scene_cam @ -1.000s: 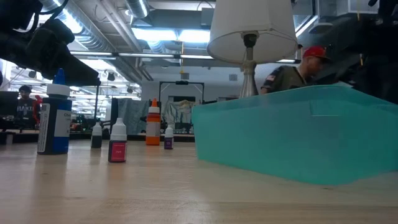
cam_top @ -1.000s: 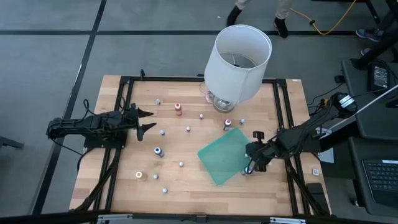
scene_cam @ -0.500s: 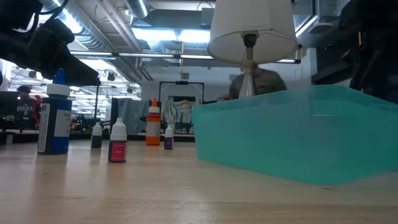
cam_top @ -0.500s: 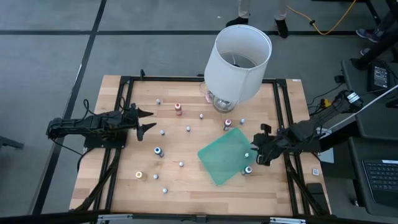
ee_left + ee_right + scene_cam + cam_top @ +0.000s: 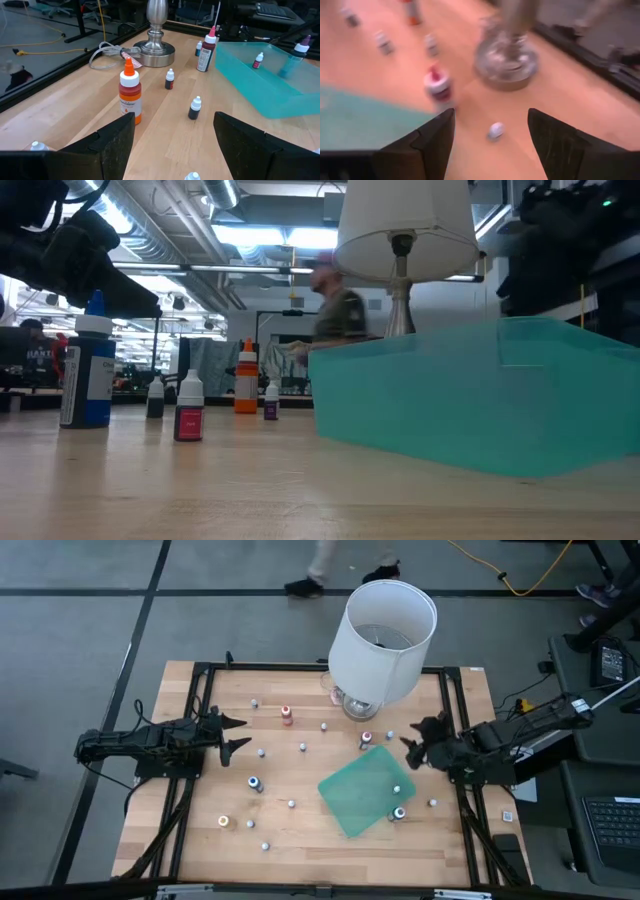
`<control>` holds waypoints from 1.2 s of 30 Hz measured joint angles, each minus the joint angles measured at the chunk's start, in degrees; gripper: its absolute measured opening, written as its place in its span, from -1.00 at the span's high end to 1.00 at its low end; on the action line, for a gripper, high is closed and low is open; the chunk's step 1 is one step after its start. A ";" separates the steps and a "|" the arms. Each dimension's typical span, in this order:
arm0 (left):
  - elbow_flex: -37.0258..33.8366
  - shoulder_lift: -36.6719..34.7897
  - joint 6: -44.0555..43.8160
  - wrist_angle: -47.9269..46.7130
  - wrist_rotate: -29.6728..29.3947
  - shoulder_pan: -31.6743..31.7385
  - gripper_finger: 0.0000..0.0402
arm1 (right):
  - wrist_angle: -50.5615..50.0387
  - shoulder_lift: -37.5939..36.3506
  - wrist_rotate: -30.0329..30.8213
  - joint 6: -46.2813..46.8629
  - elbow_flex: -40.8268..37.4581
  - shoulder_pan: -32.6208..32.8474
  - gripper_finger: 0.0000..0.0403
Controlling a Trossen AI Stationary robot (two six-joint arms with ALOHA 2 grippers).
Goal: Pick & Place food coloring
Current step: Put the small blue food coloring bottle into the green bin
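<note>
The food coloring bottles stand scattered over the wooden table. An orange-topped one [image 5: 286,715] and a blue-topped one [image 5: 254,783] are on the left half. A red-topped one [image 5: 366,738] stands by the lamp. A tiny bottle [image 5: 397,789] stands in the green bin [image 5: 360,790], and a blue-topped one [image 5: 399,812] stands at the bin's near right edge. My right gripper [image 5: 415,735] is open above the table, just past the bin's far right corner, with the red-topped bottle [image 5: 438,85] and a tiny bottle [image 5: 495,131] ahead of it. My left gripper [image 5: 238,733] waits open at the left.
A big white lamp [image 5: 385,630] stands at the far middle of the table; its metal base [image 5: 506,60] is close ahead of my right gripper. Black frame rails [image 5: 200,740] run along the left and right sides. A person [image 5: 335,310] passes behind the table.
My right gripper has moved from the bin's near right edge toward the table's far edge, to beside the lamp base. The blue-topped bottle it hovered over stays standing at the bin's edge. A person has walked across behind the table.
</note>
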 joint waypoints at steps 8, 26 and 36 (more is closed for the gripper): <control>0.02 0.00 0.00 0.00 0.01 0.00 -0.33 | -0.31 0.20 -0.08 1.02 -1.56 -9.77 -0.19; 0.02 0.01 0.00 0.02 0.00 0.00 -0.33 | 28.25 9.02 -9.78 -9.53 -14.32 -21.54 -0.19; 0.01 0.00 0.00 0.02 0.02 0.00 -0.33 | 34.33 17.81 -18.70 -14.44 -14.27 -25.66 -0.19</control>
